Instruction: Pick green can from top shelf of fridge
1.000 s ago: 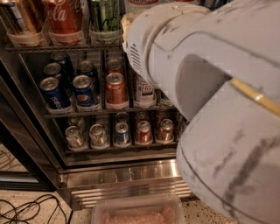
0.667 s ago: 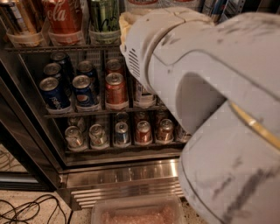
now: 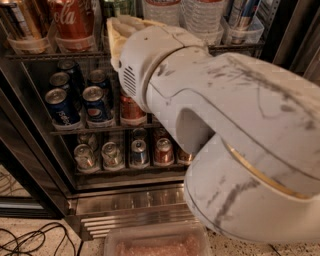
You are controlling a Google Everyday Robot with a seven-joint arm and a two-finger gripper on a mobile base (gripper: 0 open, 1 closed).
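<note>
Gripper (image 3: pixel 121 31) sits at the top shelf (image 3: pixel 45 54) of the fridge (image 3: pixel 132 207), right in front of the green can (image 3: pixel 118 7). That can stands just right of the red Coca-Cola can (image 3: pixel 74 20) and shows only as a sliver above the wrist. The jaws are closed; whether on it, I cannot tell. A full can is probably moderately heavy, rigid yet dentable, perhaps slick with condensation; a mid-body grip across its round sides looks safest.

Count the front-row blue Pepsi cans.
2: left Pepsi can and right Pepsi can, side by side on the middle rack; the arm may hide more. Pincer at the top shelf.
</note>
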